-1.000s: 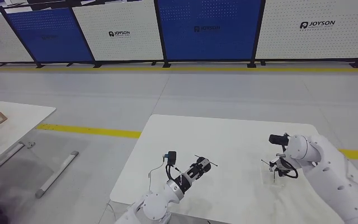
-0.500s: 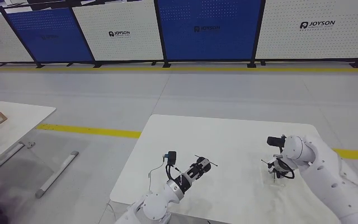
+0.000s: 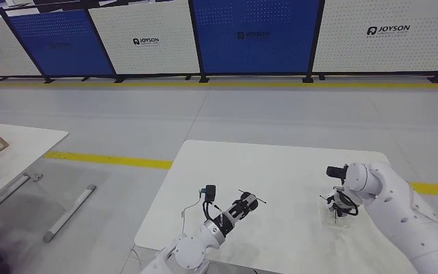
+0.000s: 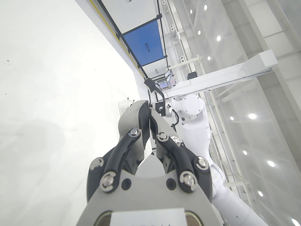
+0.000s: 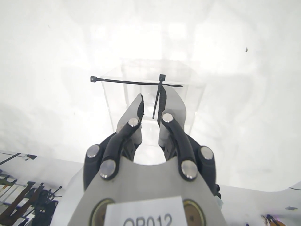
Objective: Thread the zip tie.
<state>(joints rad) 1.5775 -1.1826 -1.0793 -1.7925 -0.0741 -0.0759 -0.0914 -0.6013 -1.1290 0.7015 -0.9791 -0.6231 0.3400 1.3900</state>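
My left gripper point(image 4: 148, 111) was clamped shut on a black zip tie point(image 3: 261, 201) at the table's point(image 3: 287, 164) near left. My right gripper point(image 5: 152, 104) stood open above a clear box point(image 5: 195, 95) at the right. A second zip tie point(image 5: 122, 81) lay across its top, a third zip tie point(image 5: 158, 97) crossing it beside one finger.

Your top view looks down over the whole table point(image 3: 287, 171); the right wrist camera, close behind the right gripper point(image 5: 152, 95), faces the tabletop; the left looks past the left gripper point(image 4: 147, 110) toward the right arm point(image 4: 192, 106)
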